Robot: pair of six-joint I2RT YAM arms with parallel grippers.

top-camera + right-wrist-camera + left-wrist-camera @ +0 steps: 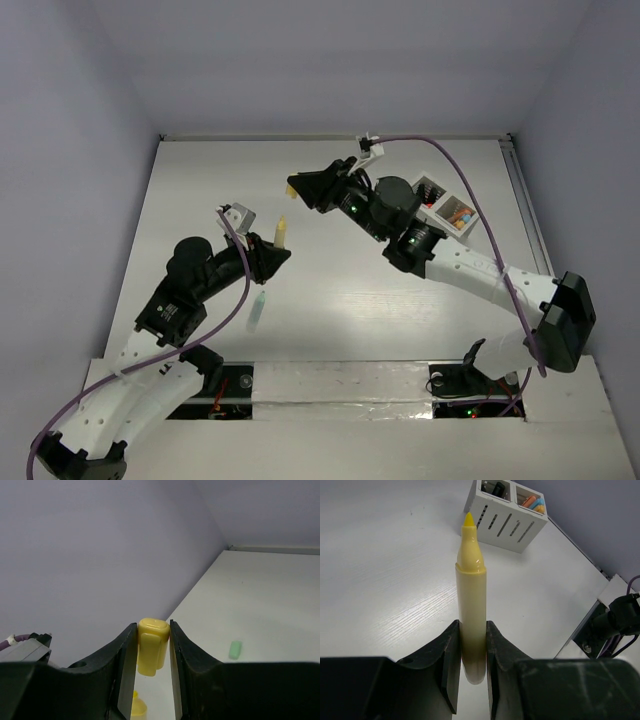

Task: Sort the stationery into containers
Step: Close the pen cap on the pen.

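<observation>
My left gripper is shut on the lower barrel of an uncapped yellow marker and holds it above the table, tip pointing away. In the left wrist view the marker stands between the fingers of that gripper. My right gripper is shut on a yellow cap, held in the air a little beyond the marker's tip, which shows at the bottom of the right wrist view. The white slotted box stands at the back right, behind the right arm.
A mint marker lies on the table near the left arm; a separate small mint piece shows in the right wrist view. The box holds orange, blue and black pieces. Purple cables loop over both arms.
</observation>
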